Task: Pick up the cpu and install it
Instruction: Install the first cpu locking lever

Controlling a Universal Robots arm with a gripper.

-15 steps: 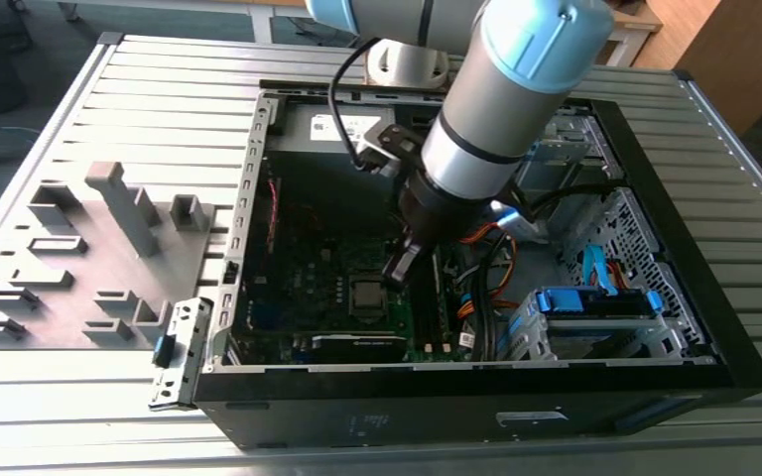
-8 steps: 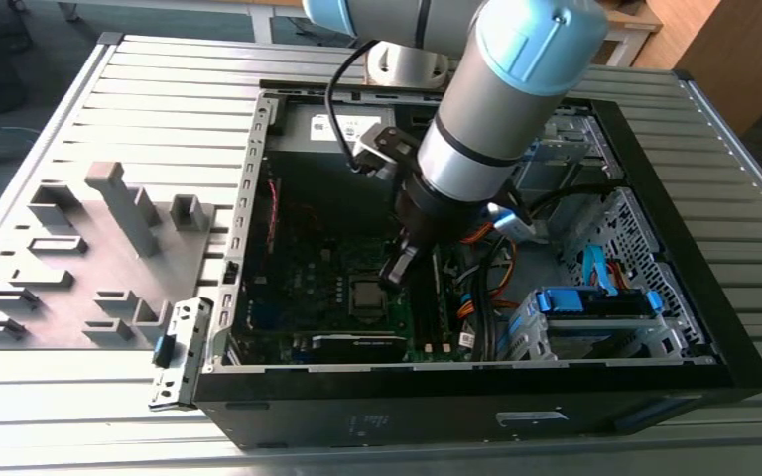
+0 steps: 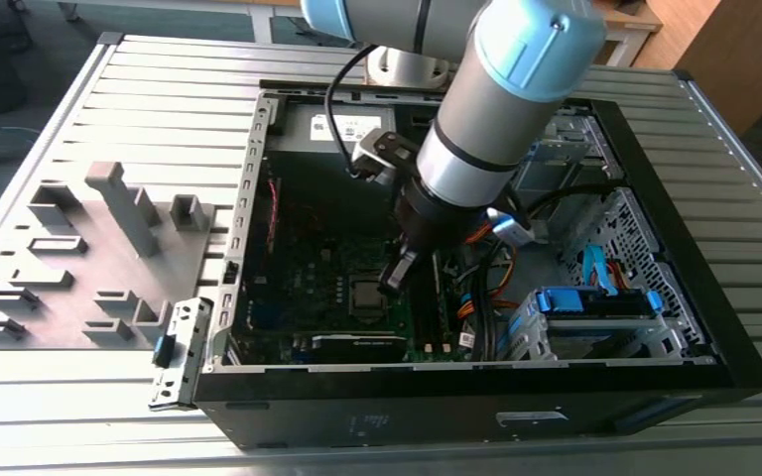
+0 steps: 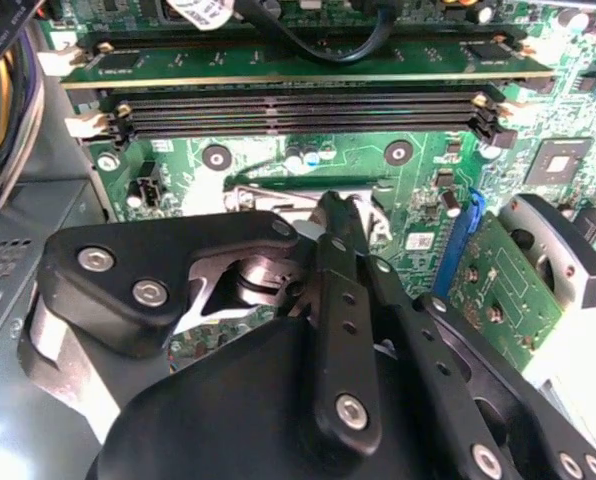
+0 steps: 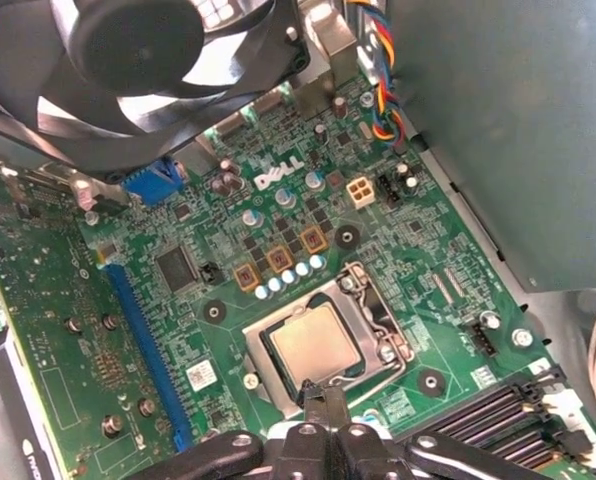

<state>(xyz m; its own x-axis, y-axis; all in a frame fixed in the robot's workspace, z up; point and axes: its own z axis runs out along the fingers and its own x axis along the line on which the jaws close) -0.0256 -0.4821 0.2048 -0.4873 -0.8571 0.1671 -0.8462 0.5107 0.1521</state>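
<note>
Standing at the exterior view's left on the slatted metal worktop is a grey moulded holder with upright blocks; just beside it, towards the middle, lies an open black computer case with its green motherboard exposed; the arm reaches down into the case, its fingers low over the board; at the exterior view's right sits a drive cage with blue tabs. In the first wrist view the cpu lies flat inside the silver socket frame, pale top upward, gripped by nothing; the fingers are drawn together at the tips, holding nothing, poised at the socket's edge; whether they touch the frame cannot be told. In the second wrist view the fingers appear closed over the socket, and a green memory stick stands in its slot beyond.
</note>
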